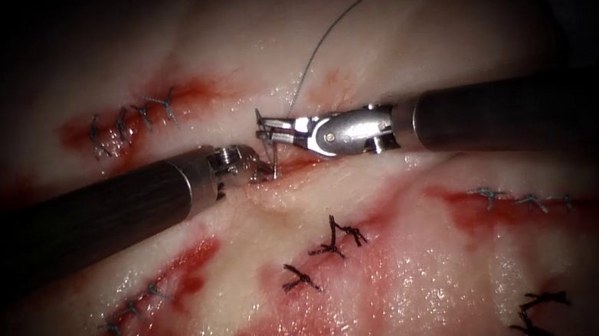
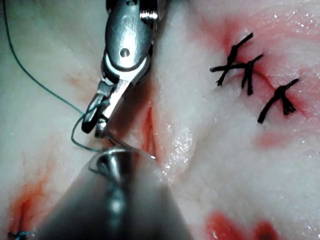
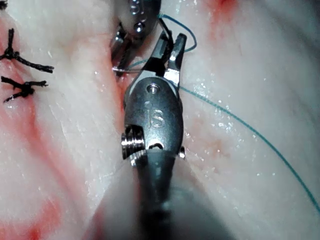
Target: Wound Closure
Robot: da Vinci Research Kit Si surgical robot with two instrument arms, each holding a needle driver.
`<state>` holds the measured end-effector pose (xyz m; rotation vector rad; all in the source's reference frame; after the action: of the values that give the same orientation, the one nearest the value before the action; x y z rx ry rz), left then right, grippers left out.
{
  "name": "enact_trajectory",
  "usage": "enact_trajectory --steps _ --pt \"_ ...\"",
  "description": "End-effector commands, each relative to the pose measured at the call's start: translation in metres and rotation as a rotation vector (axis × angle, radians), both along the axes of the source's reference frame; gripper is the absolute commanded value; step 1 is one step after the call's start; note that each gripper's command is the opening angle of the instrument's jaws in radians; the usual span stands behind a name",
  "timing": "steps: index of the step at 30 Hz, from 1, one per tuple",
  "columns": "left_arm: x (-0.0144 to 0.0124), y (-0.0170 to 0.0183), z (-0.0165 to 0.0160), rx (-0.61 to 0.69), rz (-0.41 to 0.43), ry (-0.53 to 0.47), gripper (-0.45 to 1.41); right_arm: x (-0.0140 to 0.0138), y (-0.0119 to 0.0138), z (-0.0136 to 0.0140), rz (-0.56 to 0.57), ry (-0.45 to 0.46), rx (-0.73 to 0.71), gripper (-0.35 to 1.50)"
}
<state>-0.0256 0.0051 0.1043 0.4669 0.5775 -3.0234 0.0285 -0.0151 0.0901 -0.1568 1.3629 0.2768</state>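
Note:
My right tool (image 1: 265, 131) reaches in from the right, jaws parted around the curved needle (image 1: 273, 157) near its tail end. From there the needle runs down to the cut (image 1: 292, 170), and its tip meets the tissue at the cut's edge. The left tool (image 1: 259, 167) lies low from the left with its tip touching the tissue beside the needle's lower end. Thread (image 1: 342, 19) trails from the needle's tail up and to the right. The left wrist view shows the right tool (image 2: 95, 120) on the needle (image 2: 132, 150). The right wrist view shows the right tool (image 3: 167, 50) with thread (image 3: 240, 122) beside it.
Several finished stitches sit around the site: blue ones upper left (image 1: 135, 118), lower left (image 1: 132, 306) and right (image 1: 524, 199), black knots below the cut (image 1: 336, 239) and lower right (image 1: 535, 314). Red fluid (image 1: 291, 335) stains the tissue.

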Motion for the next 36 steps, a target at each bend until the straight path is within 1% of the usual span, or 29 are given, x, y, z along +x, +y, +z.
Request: enact_trajectory --steps 1,2,3,6,12,16,17,22,23,26,30,36 --pt "-0.0006 0.0007 0.0002 -0.013 -0.009 -0.004 0.42 0.0004 0.0004 0.0007 0.03 -0.004 0.025 -0.35" --pt "-0.0006 0.0009 -0.0003 -0.028 -0.023 -0.011 0.29 0.0002 0.0005 0.0008 0.053 -0.013 0.035 -0.35" --pt "-0.0006 0.001 -0.001 -0.041 -0.042 -0.023 0.25 -0.0002 0.0008 0.0009 0.099 -0.027 0.056 -0.35" --pt "-0.0007 0.0009 -0.0025 -0.063 -0.077 -0.031 0.25 -0.0006 0.001 0.0011 0.13 -0.035 0.071 -0.35" --pt "-0.0012 -0.0001 -0.0053 -0.075 -0.15 -0.023 0.22 -0.0005 0.0011 0.001 0.131 -0.036 0.072 -0.35" --pt "-0.0016 -0.002 -0.0064 -0.086 -0.152 -0.021 0.15 -0.0006 0.0012 0.001 0.143 -0.042 0.072 -0.35" --pt "-0.0018 -0.0026 -0.0067 -0.089 -0.155 -0.019 0.1 -0.0006 0.0012 0.001 0.146 -0.043 0.072 -0.35" --pt "-0.0036 -0.0041 -0.007 -0.085 -0.151 -0.043 0.04 -0.0008 0.0015 0.0011 0.163 -0.052 0.072 -0.35" --pt "-0.0043 -0.0043 -0.0069 -0.088 -0.153 -0.05 -0.01 -0.0008 0.0015 0.001 0.168 -0.054 0.072 -0.35" --pt "-0.0057 -0.0047 -0.0066 -0.094 -0.148 -0.072 -0.07 -0.0011 0.0017 0.0009 0.194 -0.067 0.073 -0.35" --pt "-0.0068 -0.0053 -0.006 -0.084 -0.147 -0.093 -0.07 -0.0014 0.0019 0.0007 0.242 -0.116 0.081 -0.35" --pt "-0.0071 -0.0058 -0.0056 -0.078 -0.148 -0.095 -0.07 -0.0012 0.0016 0.0006 0.347 -0.228 0.096 -0.35"
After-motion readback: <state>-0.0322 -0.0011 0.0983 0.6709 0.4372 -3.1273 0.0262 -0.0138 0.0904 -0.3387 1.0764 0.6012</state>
